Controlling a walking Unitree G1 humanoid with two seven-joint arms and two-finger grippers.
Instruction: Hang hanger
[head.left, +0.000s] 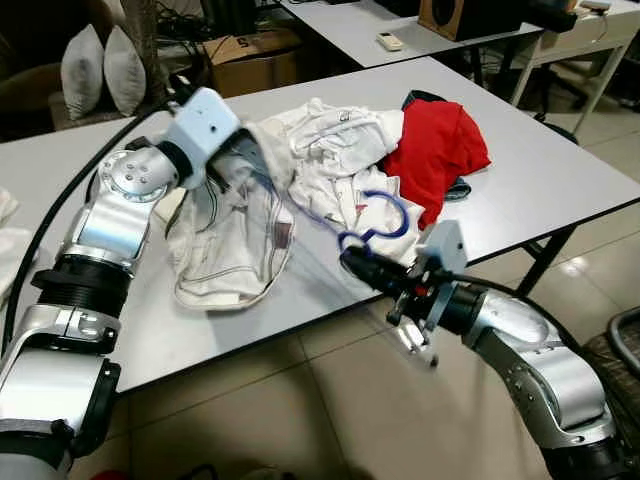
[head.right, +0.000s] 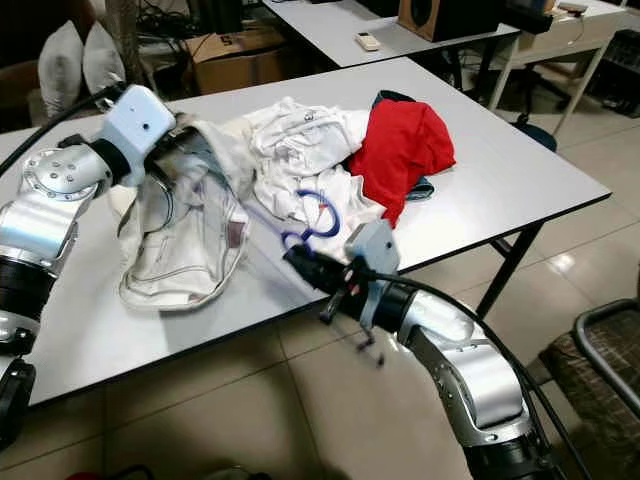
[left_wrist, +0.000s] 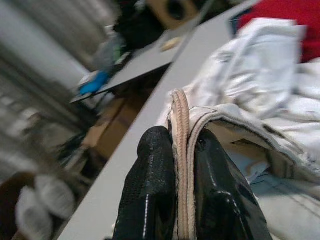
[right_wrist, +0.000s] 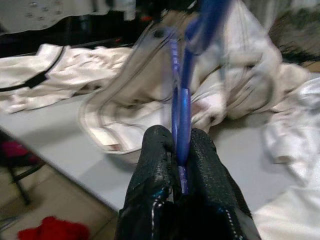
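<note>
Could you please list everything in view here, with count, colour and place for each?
Table: one, white, in front of the robot.
Hanger: one, blue, its hook over the clothes, pinched at the near table edge.
Cream garment: one, on the table's left part, its edge lifted.
White clothes: a heap, number unclear, mid-table.
Red garment: one, right of the heap.
Pillows: two, grey, far left behind the table.
Cardboard box: one, brown, behind the table.
Remote: one, white, on the far table.
Left gripper: black, shut on the cream garment's hem.
Right gripper: black, shut on the hanger.
</note>
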